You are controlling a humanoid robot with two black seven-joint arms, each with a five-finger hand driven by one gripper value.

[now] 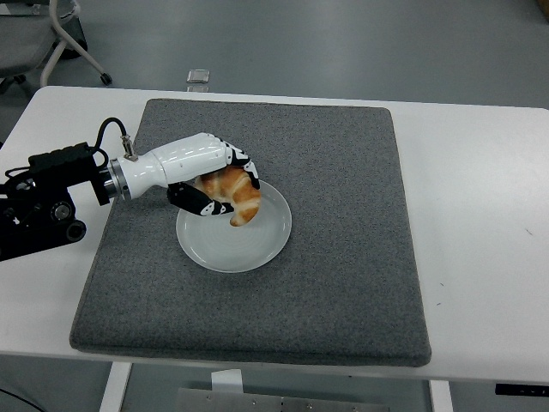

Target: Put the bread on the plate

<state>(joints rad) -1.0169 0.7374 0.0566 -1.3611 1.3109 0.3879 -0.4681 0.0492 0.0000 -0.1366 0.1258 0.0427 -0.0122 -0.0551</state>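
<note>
A pale round plate (249,245) lies near the middle of a grey mat (343,215). My left hand (214,184), white with black fingers, comes in from the left and is shut on a golden-brown croissant (236,196). It holds the croissant low over the plate's upper left part, its tip pointing down to the plate; I cannot tell if it touches. The right hand is out of view.
The grey mat covers most of the white table (480,172). A small grey object (198,77) sits on the floor past the far edge. A chair's wheeled base (73,47) stands at the top left.
</note>
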